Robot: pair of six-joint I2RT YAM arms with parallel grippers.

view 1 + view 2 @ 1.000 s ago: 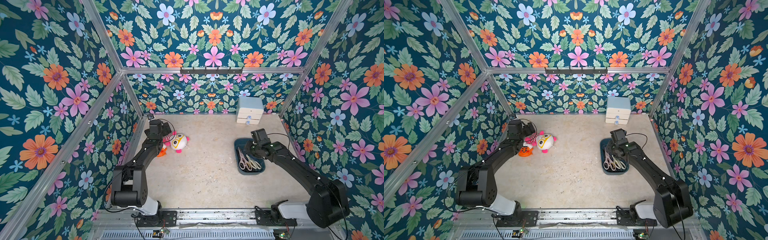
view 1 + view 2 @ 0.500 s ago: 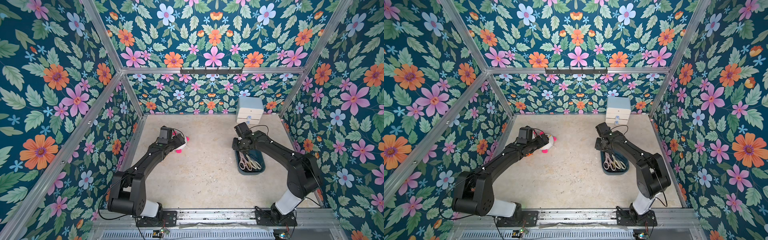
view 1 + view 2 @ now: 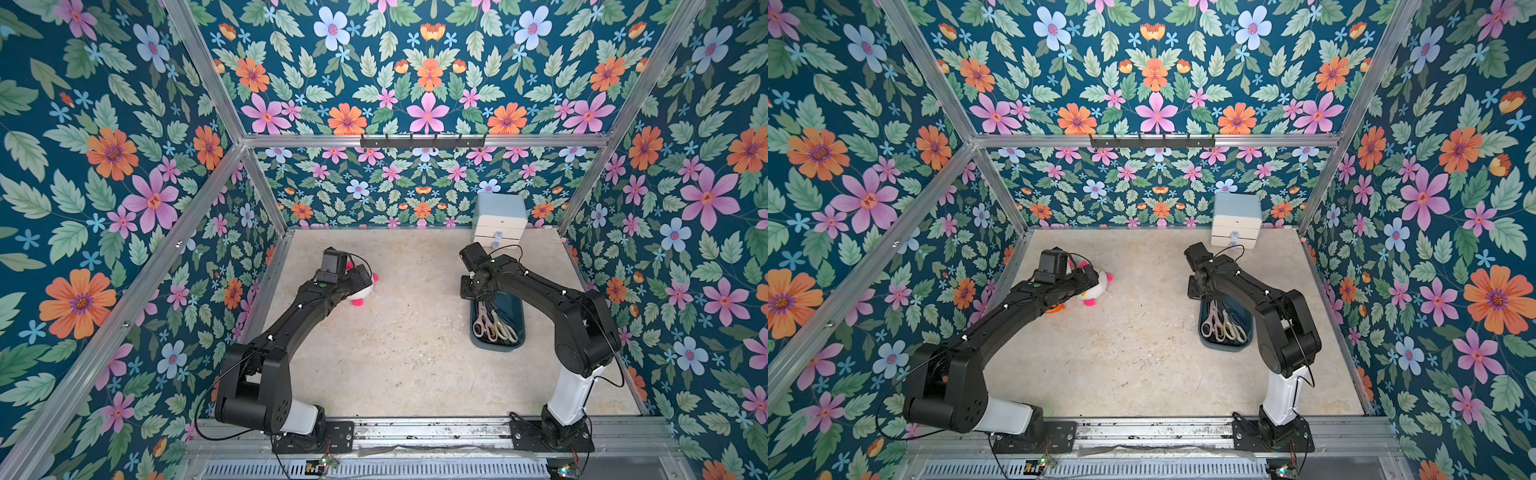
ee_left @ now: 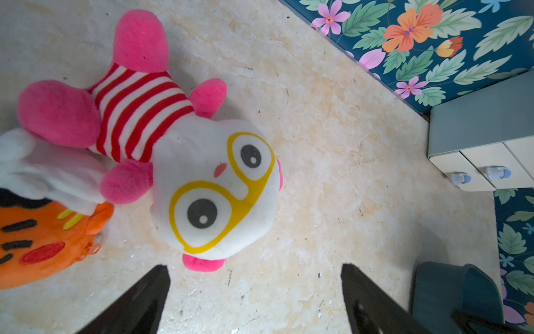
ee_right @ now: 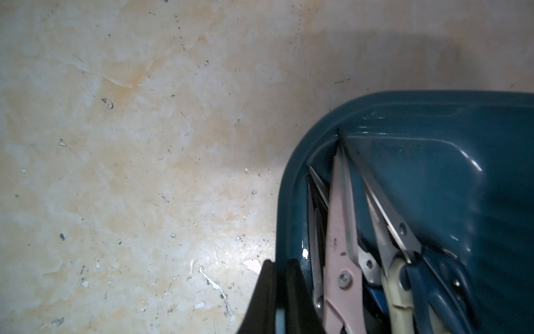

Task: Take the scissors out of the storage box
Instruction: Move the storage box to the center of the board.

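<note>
Shifted since a second ago: both arms. Left arm now stretched over the plush toy [image 3: 1096, 286], hiding part of it in both top views. Right arm slid sideways toward the middle of the desk [image 3: 395, 332], ending at the far corner of the storage box [image 3: 498, 348].

Over that same second the right gripper [image 5: 280, 266] closed up. Fingers [image 5: 267, 289] close together, tips right at the outer rim of the box. Cannot tell whether touching the rim or just above it.

All the scissors [image 3: 494, 326] lying inside the box, piled lengthwise — blade tips against the far wall, handles toward the near end. On top, a pale-pink pair [image 5: 342, 245] beside a cream pair [image 5: 396, 289], dark-blue handles [image 5: 427, 289] next to those, more blades underneath.

On the other side, the left gripper [image 4: 254, 267] spread wide and holding nothing — hovers above bare desk just beside the toy's white head with its yellow glasses. Orange plush [image 4: 37, 240] tucked against the toy's side. Small drawer cabinet [image 3: 500, 220] against the back wall, beyond the box and apart from it.
</note>
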